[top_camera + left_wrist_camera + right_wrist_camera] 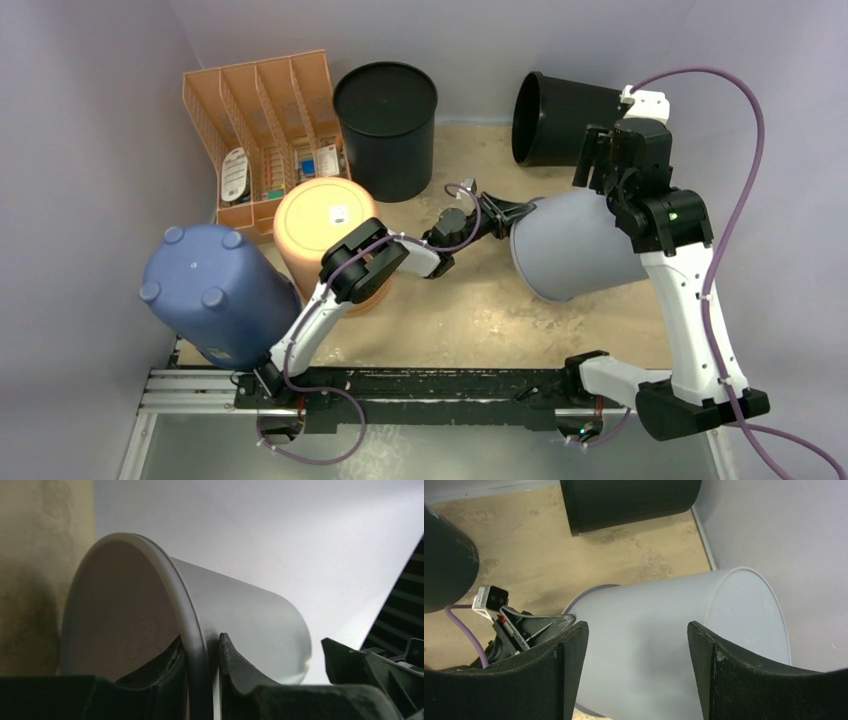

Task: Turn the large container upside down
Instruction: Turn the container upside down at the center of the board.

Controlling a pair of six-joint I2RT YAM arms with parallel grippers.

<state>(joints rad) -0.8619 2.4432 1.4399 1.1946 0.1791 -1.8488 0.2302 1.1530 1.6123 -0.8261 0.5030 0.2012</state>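
Note:
The large grey container (580,250) lies tilted on its side at the table's middle right, its mouth toward the left. My left gripper (508,213) is shut on its rim, one finger inside and one outside; the left wrist view shows the rim (192,625) pinched between the fingers. My right gripper (600,165) is open and empty, above the container's upper side. In the right wrist view the grey wall (649,630) lies below and between the spread fingers (569,655).
A black bin (387,125) stands upright at the back centre. Another black bin (560,118) lies on its side at the back right. An orange divided tray (265,120), an orange container (320,225) and a blue overturned bin (215,290) crowd the left.

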